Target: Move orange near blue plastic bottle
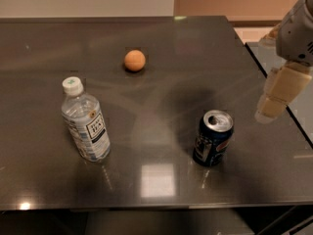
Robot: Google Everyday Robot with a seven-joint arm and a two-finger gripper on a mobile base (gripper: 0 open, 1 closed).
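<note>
**Three things on one table, and one gripper**

One table (49, 48), dark and glossy, bears everything counted here. There is one orange (134, 60), toward the far edge. There is one blue plastic bottle (85, 121), standing toward the left edge and nearer the front. There is one dark blue soda can (212, 138), upright toward the front right corner. One gripper (269, 114) hangs at the right edge, apart from the can.

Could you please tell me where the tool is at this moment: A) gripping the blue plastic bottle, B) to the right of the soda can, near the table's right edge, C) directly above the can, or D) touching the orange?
B: the tool hangs to the right of the soda can, far from the orange and the blue plastic bottle.
</note>
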